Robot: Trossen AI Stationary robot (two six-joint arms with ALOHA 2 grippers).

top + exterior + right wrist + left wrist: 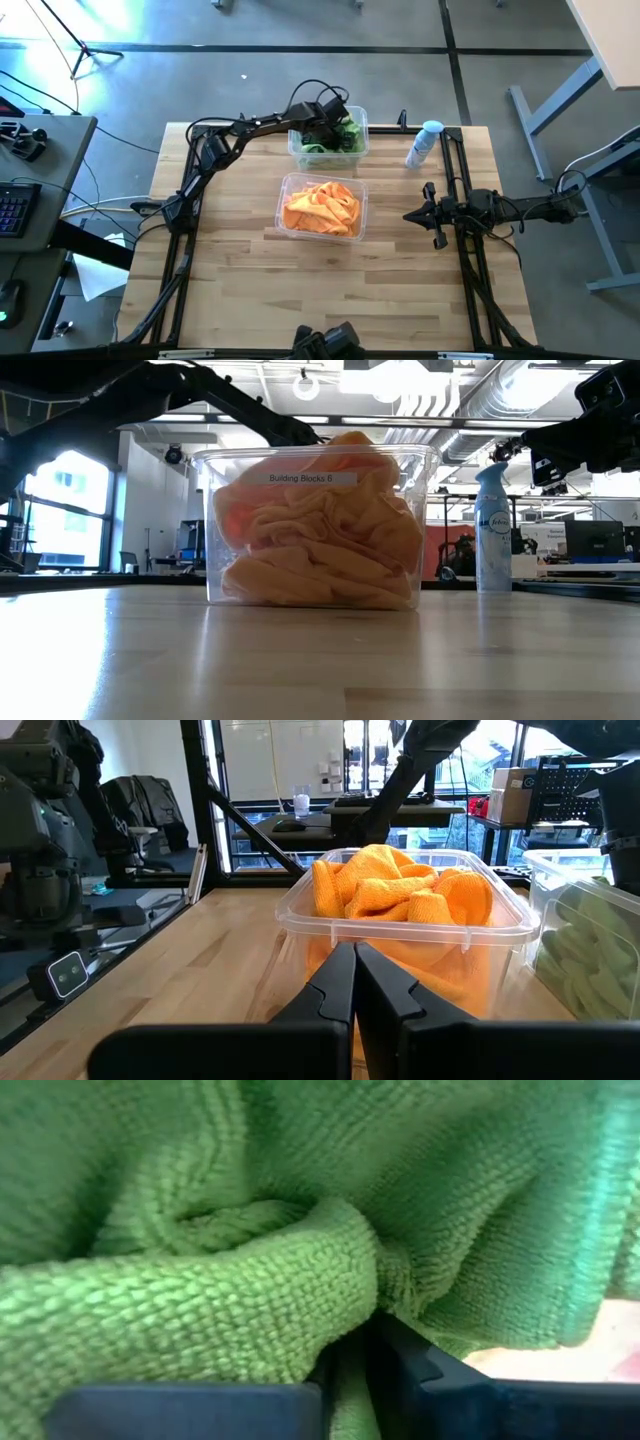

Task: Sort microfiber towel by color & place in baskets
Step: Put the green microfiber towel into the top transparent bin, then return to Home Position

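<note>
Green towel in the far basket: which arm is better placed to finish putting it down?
Left. Its gripper has jaws pinching the green towel inside that basket; right gripper waits aside.

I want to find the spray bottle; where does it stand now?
In the high view the spray bottle lies or stands near the table's far right edge, just right of the basket holding green towels, beyond the right gripper.

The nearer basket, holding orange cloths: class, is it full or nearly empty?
Full. The nearer basket is heaped with orange towels; in the low view the pile reaches its rim.
</note>
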